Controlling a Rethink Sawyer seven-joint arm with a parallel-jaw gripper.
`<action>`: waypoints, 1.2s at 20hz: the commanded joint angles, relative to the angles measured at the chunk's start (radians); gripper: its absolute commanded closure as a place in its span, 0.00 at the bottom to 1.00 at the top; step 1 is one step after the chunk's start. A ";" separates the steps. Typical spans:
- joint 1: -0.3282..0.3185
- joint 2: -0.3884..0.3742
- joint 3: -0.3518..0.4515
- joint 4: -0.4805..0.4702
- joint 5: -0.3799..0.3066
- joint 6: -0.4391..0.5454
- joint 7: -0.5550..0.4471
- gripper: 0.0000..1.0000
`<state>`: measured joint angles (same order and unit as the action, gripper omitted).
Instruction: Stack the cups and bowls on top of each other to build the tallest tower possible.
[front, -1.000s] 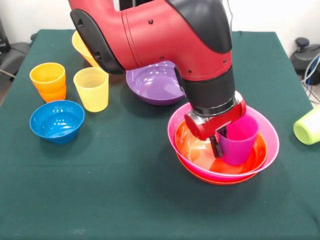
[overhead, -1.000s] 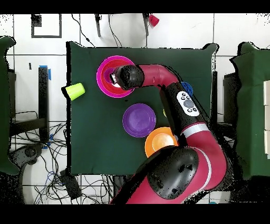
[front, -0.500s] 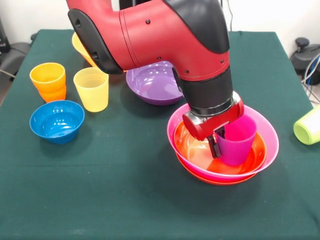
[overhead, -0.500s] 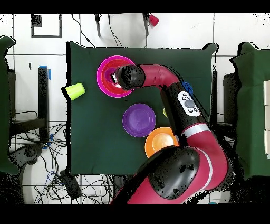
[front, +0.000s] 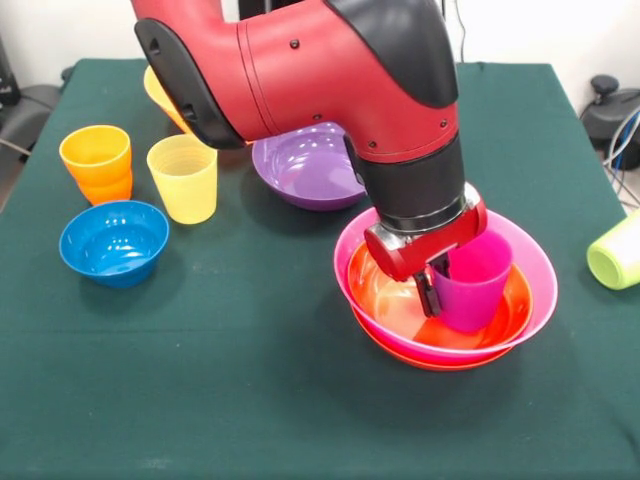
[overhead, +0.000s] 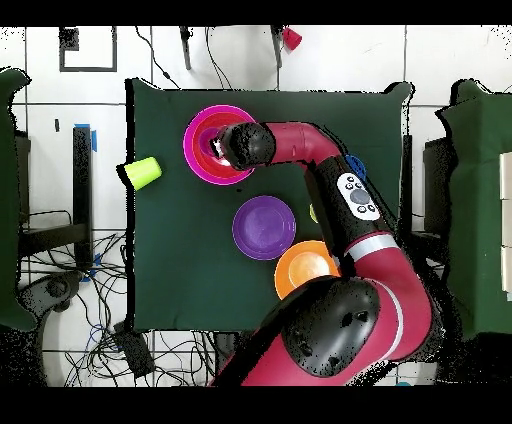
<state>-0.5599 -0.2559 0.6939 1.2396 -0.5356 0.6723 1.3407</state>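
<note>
A dark green cloth-covered tabletop (front: 250, 400) carries everything. Near its front right, a shallow red-orange plastic bowl (front: 395, 300) nests in a glossy pink plastic bowl (front: 535, 270), holding an upright translucent purple plastic cup (front: 478, 280). The red and black arm's jaws (front: 440, 283) straddle that cup's rim; whether they clench it cannot be told. A lime green cup (front: 618, 252) lies tipped at the right edge.

Colours here: dark green tablecloth (front: 250, 400), red and black arm (front: 330, 80). Pink bowl (front: 535, 270) holds a red-orange bowl (front: 390, 300) and a purple cup (front: 475, 285). Far purple bowl (front: 300, 170); left, blue bowl (front: 112, 240), yellow cup (front: 183, 178), orange cup (front: 96, 160); right, lime green cup (front: 615, 252).
</note>
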 joint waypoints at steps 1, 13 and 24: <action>-0.034 0.057 -0.029 -0.082 -0.053 0.148 -0.257 1.00; -0.041 0.037 -0.024 -0.056 -0.057 0.153 -0.237 1.00; -0.065 -0.029 0.001 0.034 -0.023 0.205 -0.217 1.00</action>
<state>-0.6107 -0.2586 0.7044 1.2337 -0.5356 0.7562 1.3407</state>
